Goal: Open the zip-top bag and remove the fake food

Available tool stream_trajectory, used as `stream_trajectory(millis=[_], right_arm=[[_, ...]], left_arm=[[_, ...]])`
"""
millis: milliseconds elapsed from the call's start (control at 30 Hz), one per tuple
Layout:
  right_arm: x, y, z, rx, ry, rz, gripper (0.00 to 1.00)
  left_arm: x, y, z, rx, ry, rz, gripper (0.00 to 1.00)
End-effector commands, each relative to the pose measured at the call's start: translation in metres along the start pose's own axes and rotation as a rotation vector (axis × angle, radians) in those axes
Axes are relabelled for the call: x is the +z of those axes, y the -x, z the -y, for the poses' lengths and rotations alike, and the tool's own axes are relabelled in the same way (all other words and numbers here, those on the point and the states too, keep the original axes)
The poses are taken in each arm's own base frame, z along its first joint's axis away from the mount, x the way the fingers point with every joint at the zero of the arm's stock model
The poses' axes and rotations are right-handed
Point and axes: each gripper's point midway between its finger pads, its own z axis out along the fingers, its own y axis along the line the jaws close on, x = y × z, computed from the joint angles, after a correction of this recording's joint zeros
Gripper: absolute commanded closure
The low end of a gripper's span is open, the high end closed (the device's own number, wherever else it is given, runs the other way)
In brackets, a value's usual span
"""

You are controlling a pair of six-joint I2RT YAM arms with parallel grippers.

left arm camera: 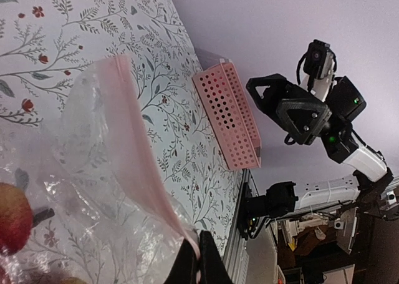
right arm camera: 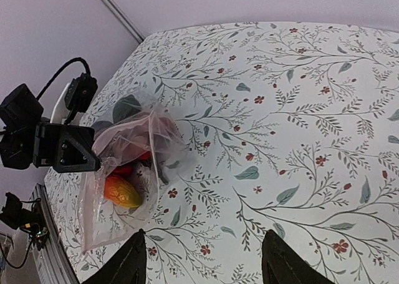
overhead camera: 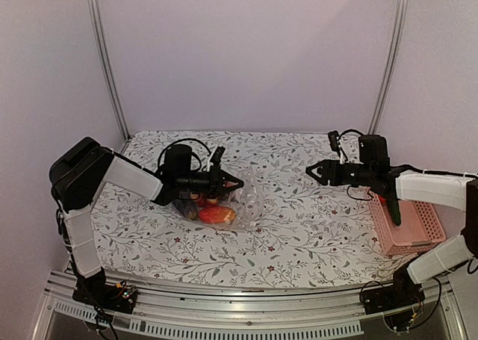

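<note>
Top external view: the left tool (overhead camera: pixel 236 181) pinches the rim of the zip-top bag (overhead camera: pixel 246 199) on the counter (overhead camera: pixel 299 232), while the right tool (overhead camera: pixel 311 171) hangs spread, well apart. Fake food (overhead camera: pixel 216 214) lies inside, so widening the mouth and emptying the bag appear to remain.

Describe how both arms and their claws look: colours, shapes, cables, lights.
The two arms match. The left arm and right arm have smooth white link shells joined by black joint housings. Black cables loop over each wrist. The left claw and right claw are black, with open triangular-frame fingers. Small green lights glow on the right wrist's black housing.
</note>
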Motion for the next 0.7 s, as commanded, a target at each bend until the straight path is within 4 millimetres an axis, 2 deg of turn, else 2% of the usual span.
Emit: stream_trajectory(millis=[0,100,200,300,667], right_arm=[[0.034,0.0,-0.06,-0.095,0.162,-0.027,0.4],[0.058,-0.011,-0.083,-0.148,0.217,-0.065,0.44],[0.084,-0.027,-0.1,-0.198,0.254,-0.107,0.48],[0.102,-0.042,-0.115,-0.254,0.288,-0.126,0.5],[0.133,-0.093,-0.152,-0.552,0.351,-0.106,0.56]], left_arm=[[-0.003,0.0,0.015,0.041,-0.013,0.003,1.0],[-0.003,-0.004,0.016,0.044,-0.014,-0.004,1.0],[-0.005,-0.008,0.018,0.044,-0.02,-0.009,1.0],[-0.008,-0.01,0.021,0.048,-0.028,-0.008,1.0],[-0.016,-0.02,0.033,0.052,-0.071,-0.034,1.0]])
